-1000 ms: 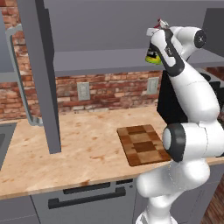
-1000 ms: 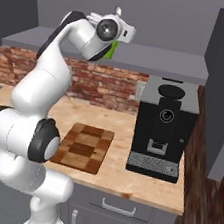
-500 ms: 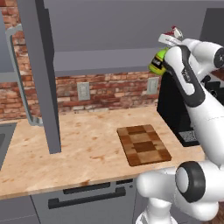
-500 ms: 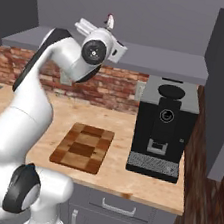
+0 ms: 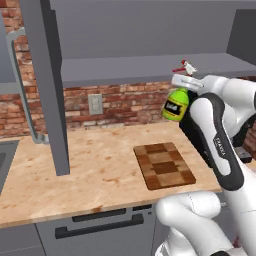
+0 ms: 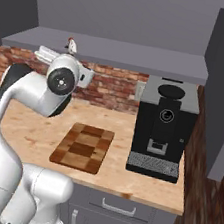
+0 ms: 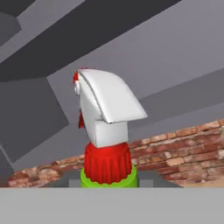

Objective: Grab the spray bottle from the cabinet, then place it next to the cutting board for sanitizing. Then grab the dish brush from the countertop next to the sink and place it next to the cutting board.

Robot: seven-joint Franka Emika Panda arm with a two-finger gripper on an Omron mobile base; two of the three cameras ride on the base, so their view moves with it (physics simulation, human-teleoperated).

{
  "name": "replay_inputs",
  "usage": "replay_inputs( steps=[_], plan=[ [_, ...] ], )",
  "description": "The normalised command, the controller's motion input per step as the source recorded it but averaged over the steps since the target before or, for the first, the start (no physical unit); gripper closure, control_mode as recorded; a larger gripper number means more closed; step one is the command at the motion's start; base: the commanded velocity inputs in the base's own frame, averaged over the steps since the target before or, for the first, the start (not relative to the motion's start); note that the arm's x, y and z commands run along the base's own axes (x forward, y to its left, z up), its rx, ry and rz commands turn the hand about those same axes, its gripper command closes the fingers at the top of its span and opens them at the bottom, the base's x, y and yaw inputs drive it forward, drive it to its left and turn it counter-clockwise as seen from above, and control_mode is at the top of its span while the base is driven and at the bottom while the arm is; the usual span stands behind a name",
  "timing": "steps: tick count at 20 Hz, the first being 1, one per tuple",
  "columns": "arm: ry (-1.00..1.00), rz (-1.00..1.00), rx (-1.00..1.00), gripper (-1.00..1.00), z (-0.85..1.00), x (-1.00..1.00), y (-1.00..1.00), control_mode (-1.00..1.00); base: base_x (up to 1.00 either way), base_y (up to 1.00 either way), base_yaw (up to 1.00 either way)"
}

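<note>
Now the spray bottle (image 5: 176, 104) rides upright in the tool (image 5: 186, 90), clamped at its neck.
Held high, roughly over the cutting board (image 5: 164, 165), it clears the surface (image 5: 100, 170) before lowering.

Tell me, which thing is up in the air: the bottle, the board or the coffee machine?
The green bottle. The tool holds it high, while the board and black coffee machine sit on the counter.

Arm raised, elbow bent, forearm upright; hand (image 5: 186, 86) high at shelf level, clamped on spray bottle (image 5: 176, 104).
</note>
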Motion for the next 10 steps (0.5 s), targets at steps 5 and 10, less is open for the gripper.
replay_inputs(
  steps=[5,10],
  plan=[
    [0.01,0.49,-0.19,1.0,-0.98,-0.93,1.0,-1.0,0.0,0.0,0.0],
    [0.0,0.58,-0.11,1.0,-0.93,-0.13,0.93,-1.0,0.0,0.0,0.0]
  ],
)
